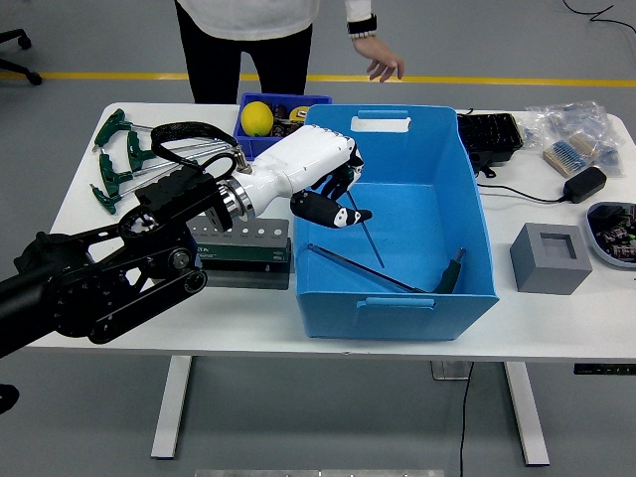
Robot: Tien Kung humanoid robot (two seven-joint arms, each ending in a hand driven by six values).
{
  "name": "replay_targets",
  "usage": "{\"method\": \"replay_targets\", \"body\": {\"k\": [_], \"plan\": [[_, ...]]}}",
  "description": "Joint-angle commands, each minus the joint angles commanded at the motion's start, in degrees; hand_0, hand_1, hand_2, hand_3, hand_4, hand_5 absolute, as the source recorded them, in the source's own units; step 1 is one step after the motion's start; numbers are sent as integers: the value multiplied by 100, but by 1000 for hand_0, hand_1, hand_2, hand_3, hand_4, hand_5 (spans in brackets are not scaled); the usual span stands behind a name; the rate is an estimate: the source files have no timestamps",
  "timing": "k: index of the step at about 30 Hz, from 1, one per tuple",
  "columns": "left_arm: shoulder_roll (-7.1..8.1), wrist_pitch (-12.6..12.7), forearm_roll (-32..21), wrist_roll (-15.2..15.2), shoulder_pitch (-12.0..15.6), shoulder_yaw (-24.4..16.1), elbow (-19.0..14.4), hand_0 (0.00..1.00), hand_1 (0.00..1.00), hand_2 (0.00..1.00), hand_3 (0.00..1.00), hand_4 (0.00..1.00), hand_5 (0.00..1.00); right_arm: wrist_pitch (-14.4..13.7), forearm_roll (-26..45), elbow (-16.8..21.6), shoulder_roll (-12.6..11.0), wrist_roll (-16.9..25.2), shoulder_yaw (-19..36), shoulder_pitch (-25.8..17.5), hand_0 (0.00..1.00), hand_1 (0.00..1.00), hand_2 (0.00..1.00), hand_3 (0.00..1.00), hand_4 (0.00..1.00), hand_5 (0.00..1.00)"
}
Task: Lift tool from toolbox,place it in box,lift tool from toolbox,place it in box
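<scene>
Tool (pixel 371 241) hangs from left hand (pixel 328 204) over blue box (pixel 477 224) interior, fingers clamped on its top end, shaft pointing down toward 5 o'clock; thin stiff metal rod, likely light, slippery, best pinched near the top; another tool (pixel 397 276) already lies in box; toolbox (pixel 243 243) at 9 o'clock of box.

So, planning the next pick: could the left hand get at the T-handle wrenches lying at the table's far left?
Probably not yet: the left hand is over the blue bin holding a thin tool; the wrenches lie uncovered.
</scene>
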Motion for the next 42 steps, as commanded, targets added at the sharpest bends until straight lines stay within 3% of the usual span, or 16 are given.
{"method": "replay_targets", "body": {"k": [1,6,7,12,13,16,24,25,26,30,31,36,37,42], "plan": [[-16,5,-24,-2,18,12,7,249,298,525,615,862,417,-3,-5,-1,2,-2,8,-3,721,722,784,633,879,753],[-67,40,-93,-5,53,108,45,249,298,525,615,862,417,-9,-35,1,9,-17,31,-17,721,722,784,633,879,753],[-74,46,-106,-8,54,123,59,264,315,581,684,845,394,-10,-43,1,10,-20,36,-18,721,723,784,632,875,752],[-61,21,-140,-5,66,161,105,264,315,581,684,845,394,-6,-50,4,8,-23,37,-29,721,723,784,632,875,752],[-52,5,-138,7,68,164,115,267,323,593,764,838,391,-5,-43,4,8,-19,29,-30,721,723,783,633,875,751],[-34,-17,-147,27,75,153,132,267,323,593,764,838,391,-2,-24,5,5,-13,17,-30,721,723,783,633,875,751],[-2,-26,-197,67,264,-288,115,274,335,601,769,836,390,3,82,6,-6,20,-50,2,721,722,782,628,876,753],[7,-7,-262,56,347,-432,110,381,491,696,788,838,403,2,98,5,-6,25,-59,3,721,722,782,628,873,750],[12,14,-335,45,419,-548,106,381,491,696,788,838,403,3,104,4,-6,26,-62,4,721,722,782,628,873,750],[-22,261,-1016,-54,855,-1269,109,381,491,696,788,838,403,5,150,2,-6,42,-88,6,721,722,782,628,873,750],[-45,394,-1240,-120,987,-1471,108,547,608,762,886,851,451,5,156,1,-5,47,-95,5,720,721,782,625,867,747],[-217,1286,-2469,-443,1647,-2351,-100,547,608,762,886,851,451,3,171,-3,-3,67,-110,-1,720,721,782,625,867,747],[-267,1348,-2729,-482,1774,-2526,-166,748,752,848,882,884,616,2,163,-4,-1,68,-105,-1,720,721,781,622,860,743],[-491,1260,-3884,-1132,2324,-3144,-387,748,752,848,882,884,616,-4,204,-3,3,108,-125,-7,720,721,781,622,860,743]]}}
